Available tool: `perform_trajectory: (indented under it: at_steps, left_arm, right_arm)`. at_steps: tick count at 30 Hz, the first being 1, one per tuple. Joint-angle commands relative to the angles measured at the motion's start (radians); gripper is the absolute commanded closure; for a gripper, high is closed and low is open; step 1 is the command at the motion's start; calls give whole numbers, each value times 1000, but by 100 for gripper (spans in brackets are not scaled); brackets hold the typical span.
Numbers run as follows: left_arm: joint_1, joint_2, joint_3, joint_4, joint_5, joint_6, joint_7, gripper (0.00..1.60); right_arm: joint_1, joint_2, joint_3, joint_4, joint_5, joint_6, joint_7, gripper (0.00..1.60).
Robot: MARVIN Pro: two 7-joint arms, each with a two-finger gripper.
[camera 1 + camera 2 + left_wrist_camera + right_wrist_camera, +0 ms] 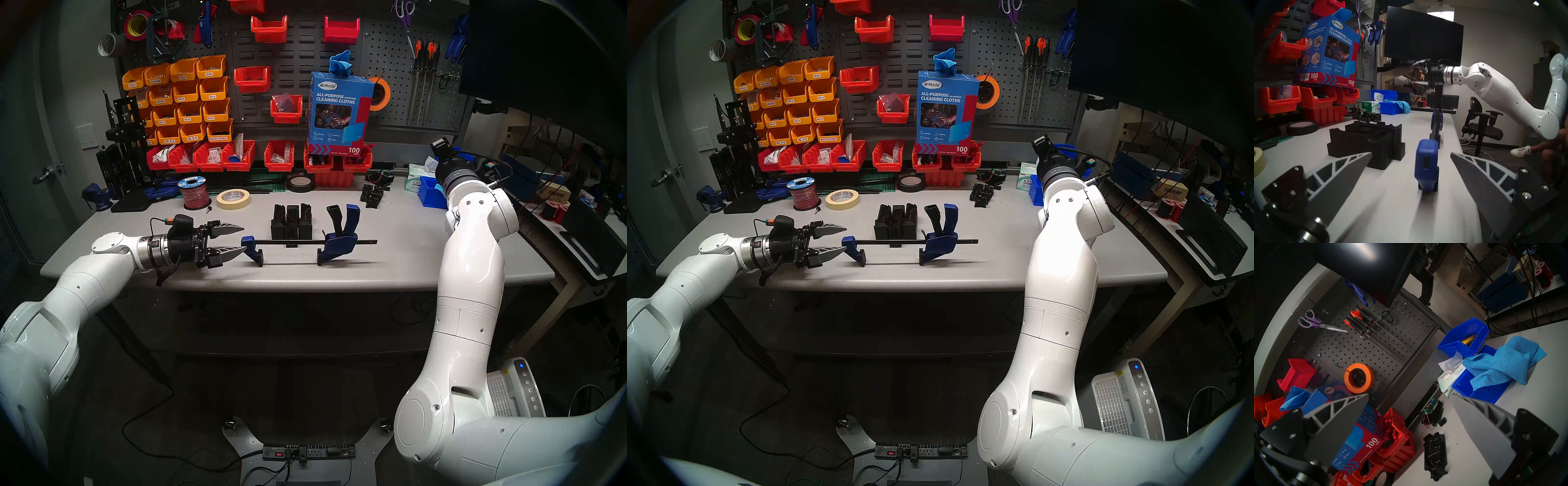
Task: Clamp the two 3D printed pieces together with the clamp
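A workshop: pegboard [390, 78] hung with tools, parts bins [183, 98], cluttered workbench [407, 258].

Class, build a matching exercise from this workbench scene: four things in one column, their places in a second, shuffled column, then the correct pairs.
1 clamp
2 3D printed pieces
3 masking tape roll
4 left gripper

A open, at the bar's end
B just behind the bar
C standing on its padded jaws
D beside the red wire spool

Pairs: 1-C, 2-B, 3-D, 4-A
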Motion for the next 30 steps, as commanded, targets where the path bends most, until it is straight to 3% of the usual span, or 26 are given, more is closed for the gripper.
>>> perform_trajectory:
  at_steps: [1, 30]
  left_arm:
    - [-15, 5, 9, -7, -38, 3, 1, 0]
    - [-61, -3, 100, 19, -107, -11, 1, 0]
  right_arm:
    - [7, 0, -2, -13, 1, 2, 0, 0]
    - [7, 0, -2, -13, 1, 2, 0, 0]
